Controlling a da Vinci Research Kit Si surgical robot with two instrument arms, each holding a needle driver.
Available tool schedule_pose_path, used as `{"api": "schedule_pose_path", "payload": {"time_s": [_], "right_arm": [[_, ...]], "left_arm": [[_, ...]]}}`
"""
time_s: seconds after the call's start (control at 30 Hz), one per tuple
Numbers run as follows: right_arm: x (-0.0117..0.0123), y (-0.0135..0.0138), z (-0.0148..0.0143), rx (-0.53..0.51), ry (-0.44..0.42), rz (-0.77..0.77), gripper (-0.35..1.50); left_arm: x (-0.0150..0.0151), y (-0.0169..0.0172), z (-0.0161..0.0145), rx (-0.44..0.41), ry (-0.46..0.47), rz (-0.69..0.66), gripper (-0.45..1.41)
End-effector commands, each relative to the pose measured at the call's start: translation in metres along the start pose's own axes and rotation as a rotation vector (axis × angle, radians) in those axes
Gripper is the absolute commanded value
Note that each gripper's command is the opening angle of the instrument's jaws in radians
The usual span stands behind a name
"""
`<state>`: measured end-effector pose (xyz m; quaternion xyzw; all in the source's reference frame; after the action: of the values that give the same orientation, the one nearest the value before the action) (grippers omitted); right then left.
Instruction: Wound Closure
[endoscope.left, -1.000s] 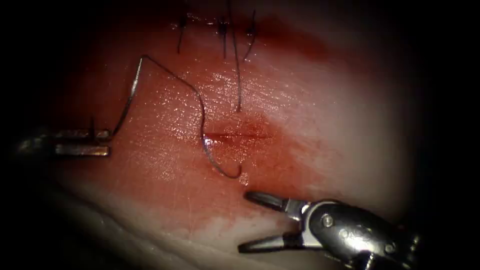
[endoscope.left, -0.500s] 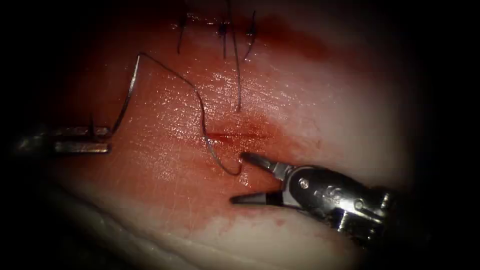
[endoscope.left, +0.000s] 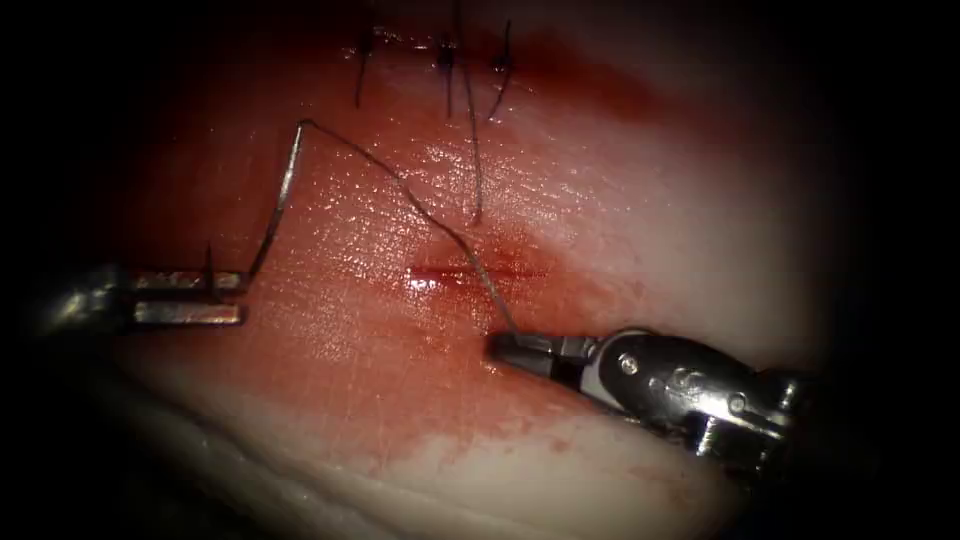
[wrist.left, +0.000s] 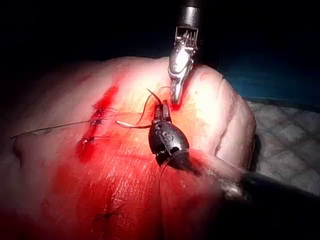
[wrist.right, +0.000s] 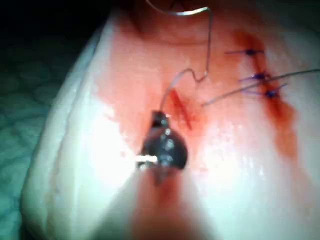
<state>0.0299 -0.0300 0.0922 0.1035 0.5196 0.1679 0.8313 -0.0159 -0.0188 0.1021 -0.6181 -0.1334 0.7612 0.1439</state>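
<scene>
On the tissue (endoscope.left: 640, 230) a short cut (endoscope.left: 480, 272) lies crosswise with red fluid around it. At the left my left tool (endoscope.left: 238, 297) is shut on the curved needle (endoscope.left: 282, 195) near its pointed end. The needle arcs up over the tissue left of the cut and is not in it. Thread (endoscope.left: 410, 190) runs from the needle's top end slantwise across the cut to my right tool (endoscope.left: 500, 347), which is shut on it just below the cut. The right wrist view has the right tool (wrist.right: 159, 117), thread (wrist.right: 175, 82) and needle (wrist.right: 180, 12). The left wrist view has the left tool (wrist.left: 161, 111).
Earlier stitches (endoscope.left: 443, 55) with cut ends of thread sit in a row on the far part of the tissue; one long end (endoscope.left: 475, 150) hangs down toward the cut. The tissue's pale front edge (endoscope.left: 300, 480) falls away below. The right arm's tool (wrist.left: 180, 65) reaches in opposite the left tool.
The right tool moved up and left to the thread's loose curl and shut on it. That curl is now drawn nearly straight. The left tool and needle shifted slightly right.
</scene>
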Motion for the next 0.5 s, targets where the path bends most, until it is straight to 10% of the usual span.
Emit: {"api": "schedule_pose_path", "payload": {"time_s": [0.03, 0.5], "right_arm": [[0.0002, -0.0012, 0.0001, 0.013, -0.001, 0.003, -0.35], [0.0073, -0.0092, -0.0016, 0.221, 0.034, 0.024, -0.35]], "left_arm": [[-0.0005, -0.0002, 0.0008, -0.004, 0.001, 0.001, -0.45], [-0.0018, -0.0003, 0.0013, -0.002, 0.003, 0.013, -0.45]]}}
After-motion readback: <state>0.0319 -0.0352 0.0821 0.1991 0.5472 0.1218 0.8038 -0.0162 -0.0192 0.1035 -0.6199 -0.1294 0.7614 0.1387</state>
